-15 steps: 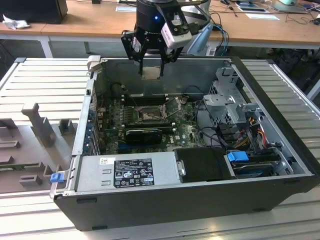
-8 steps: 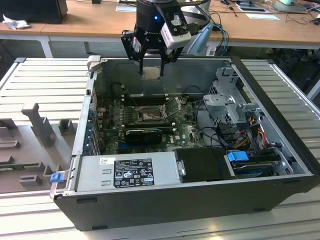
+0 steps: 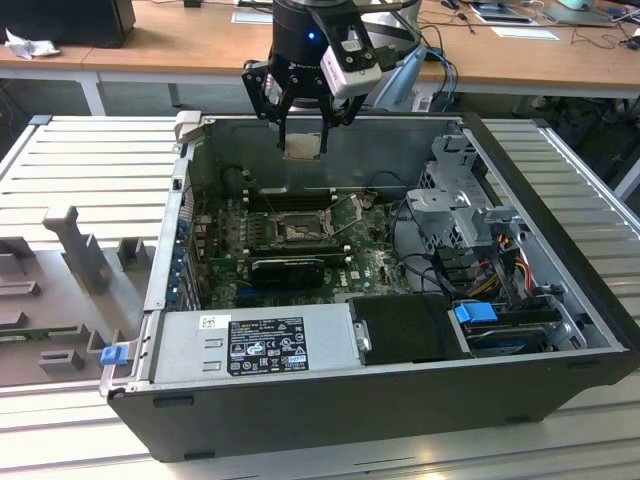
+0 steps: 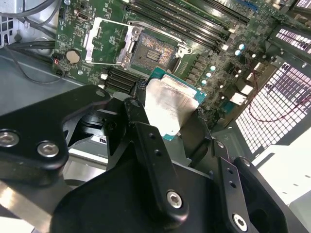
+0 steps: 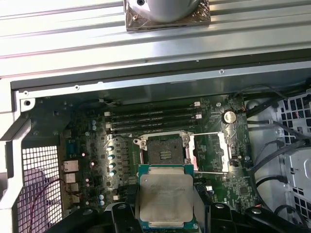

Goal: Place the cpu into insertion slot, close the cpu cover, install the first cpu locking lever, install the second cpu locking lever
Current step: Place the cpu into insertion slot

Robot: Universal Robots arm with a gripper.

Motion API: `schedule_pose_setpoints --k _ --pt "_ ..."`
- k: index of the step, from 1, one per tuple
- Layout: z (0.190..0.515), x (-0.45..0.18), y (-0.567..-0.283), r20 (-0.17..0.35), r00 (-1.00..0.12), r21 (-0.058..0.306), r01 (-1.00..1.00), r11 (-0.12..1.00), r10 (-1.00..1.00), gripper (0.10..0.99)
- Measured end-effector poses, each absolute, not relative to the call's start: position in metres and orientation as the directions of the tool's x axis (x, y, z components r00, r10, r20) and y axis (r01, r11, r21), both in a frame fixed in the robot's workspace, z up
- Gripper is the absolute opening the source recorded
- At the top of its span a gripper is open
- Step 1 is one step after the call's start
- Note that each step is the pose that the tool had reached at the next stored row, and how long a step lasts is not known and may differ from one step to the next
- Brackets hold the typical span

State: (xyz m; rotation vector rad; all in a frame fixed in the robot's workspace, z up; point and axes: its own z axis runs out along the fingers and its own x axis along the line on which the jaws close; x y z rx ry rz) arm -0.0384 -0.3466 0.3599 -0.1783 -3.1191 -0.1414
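Cpu (image 3: 303, 146), a small flat square chip with a silvery-grey metal top on a green edge, hangs in the air over an open black computer case (image 3: 350, 410) lying on its side on a ribbed grey metal counter (image 3: 90, 170). The black end effector (image 3: 303, 152) is closed on the chip, one finger pressed against each of two opposite edges. In both wrist views the chip shows with its metal top facing the cameras (image 4: 167, 104) (image 5: 165, 196), clamped between the dark fingers (image 4: 141, 121) of the end effector (image 4: 167, 124) (image 5: 165, 218).

Below it, well apart, sits the insertion slot (image 3: 297, 232), a square dark socket with a metal rim set in the green motherboard (image 3: 370, 260). The socket's bare contact field is exposed in both wrist views (image 4: 151, 52) (image 5: 165, 147), with nothing seated in it. The cpu cover (image 5: 211, 151), a thin square silver metal frame with a large cut-out centre, is swung open and lies just beside the socket, hinged along one of its sides (image 4: 106, 41).

Long black memory slots (image 5: 153, 121) run along another side of the socket. In the exterior view a black graphics card (image 3: 288, 270) lies on the board on the near side of the socket, and a grey metal power supply box (image 3: 255, 345) fills the near part of the case.
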Motion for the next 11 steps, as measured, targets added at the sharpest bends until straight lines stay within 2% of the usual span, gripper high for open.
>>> schedule_pose_setpoints --k 11 --pt "0.3599 -0.0384 -0.3466 0.019 -0.991 0.089 0.130 0.987 0.129 0.533"
